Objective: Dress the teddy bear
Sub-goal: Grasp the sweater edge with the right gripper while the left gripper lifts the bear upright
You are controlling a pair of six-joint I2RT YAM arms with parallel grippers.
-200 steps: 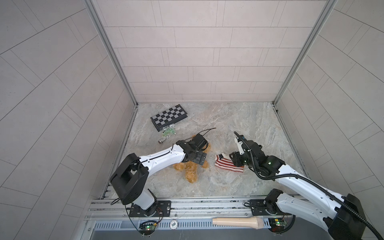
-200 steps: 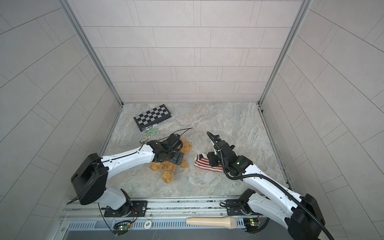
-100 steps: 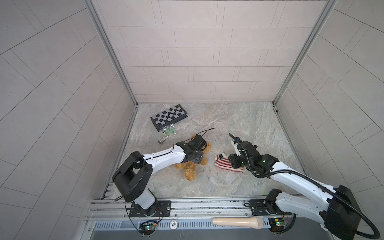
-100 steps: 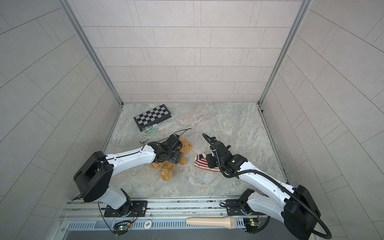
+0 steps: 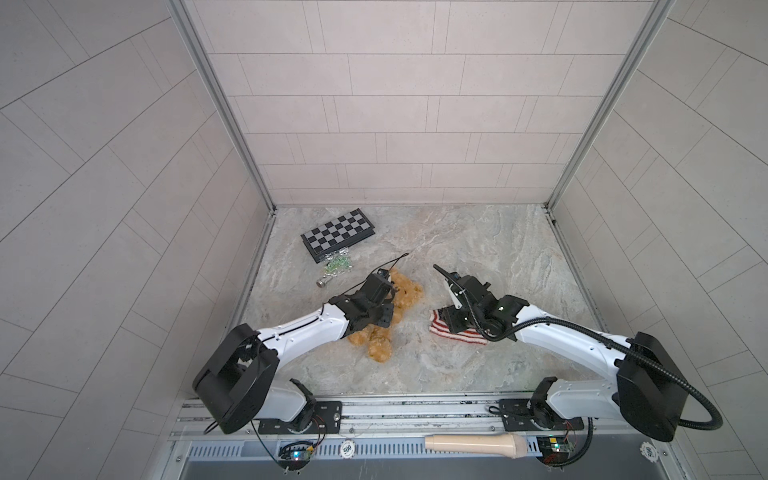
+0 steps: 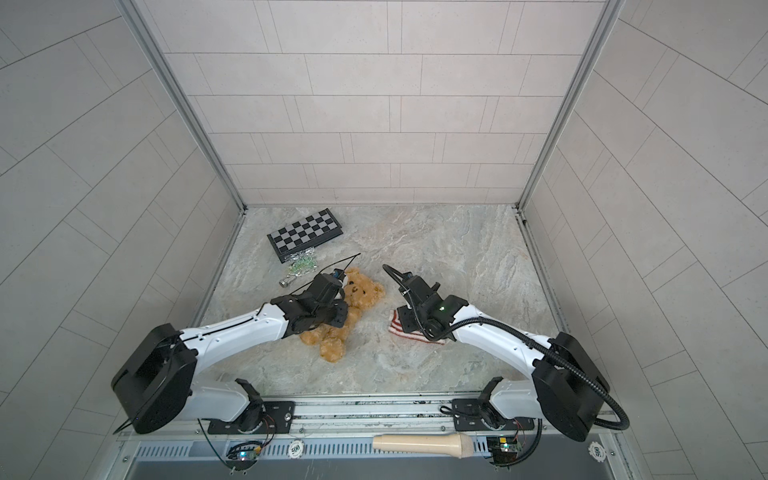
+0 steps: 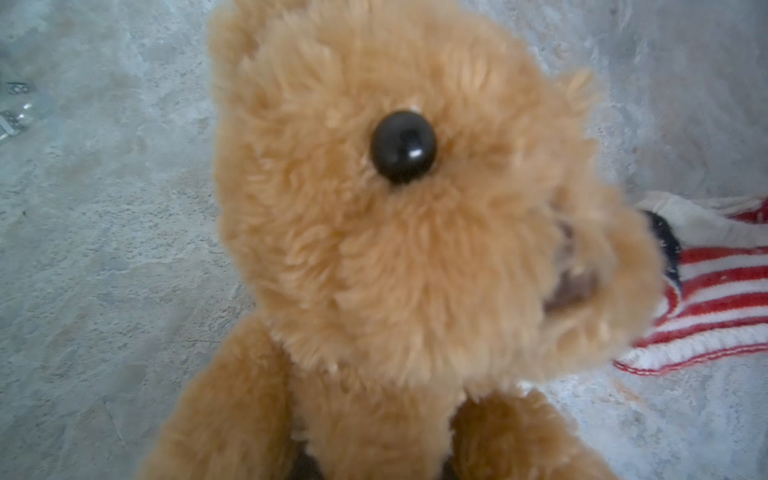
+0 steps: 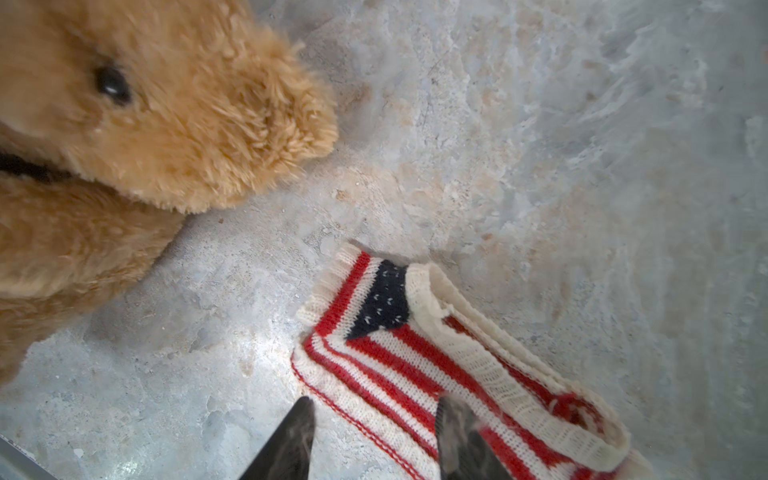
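- The teddy bear (image 6: pixel 361 291) is showing golden-tan fur, with a glossy black eye and a dark nose.
- The sweater (image 8: pixel 415 365) is showing red and cream stripes, with a navy patch flecked white.
- The chessboard (image 5: pixel 338 235) is showing black and pale grey checks.
- The desk (image 5: pixel 478 249) is showing marbled grey and beige veining.
- The robot arms (image 5: pixel 561 336) are showing white shells and black joints.

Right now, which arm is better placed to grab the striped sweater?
Right: its fingers sit open over the sweater edge, while the left arm is down on the teddy bear.
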